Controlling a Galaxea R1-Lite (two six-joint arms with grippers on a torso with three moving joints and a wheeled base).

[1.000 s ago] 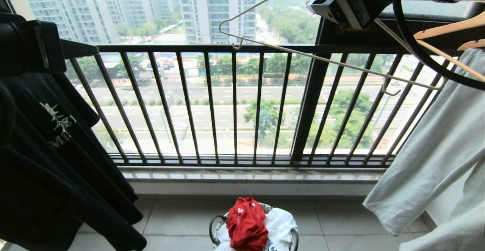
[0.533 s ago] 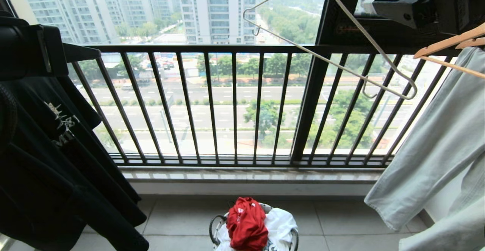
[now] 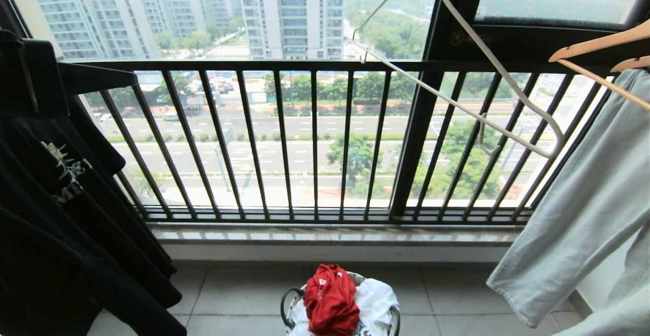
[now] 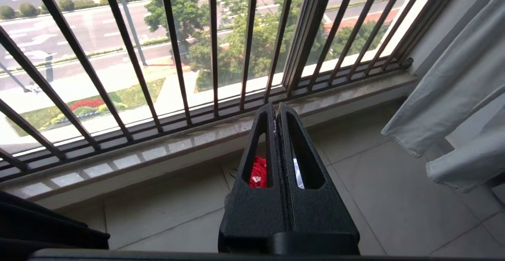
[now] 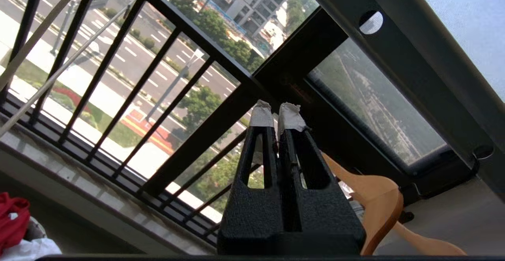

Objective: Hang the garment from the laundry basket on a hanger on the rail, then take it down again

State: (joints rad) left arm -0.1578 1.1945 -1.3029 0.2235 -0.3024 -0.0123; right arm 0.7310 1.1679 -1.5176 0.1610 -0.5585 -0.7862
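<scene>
Nearest, on the floor tiles, the laundry basket (image 3: 289,303) holds the red garment (image 3: 330,298), bunched on top of a white garment (image 3: 377,298). The left gripper (image 4: 276,109) hangs beside the black clothes, fingers pressed together on nothing. The right gripper (image 5: 275,113) (tips wrapped in pale tape) is likewise clamped empty, near a wooden hanger (image 5: 375,198). Farther up, the off-white hanger (image 3: 472,62) hangs tilted before the railing (image 3: 315,143).

Pale tiled floor (image 3: 244,295) across the frame's bottom; laundry basket (image 3: 289,303) standing directly on it, bottom centre, below the sill.
</scene>
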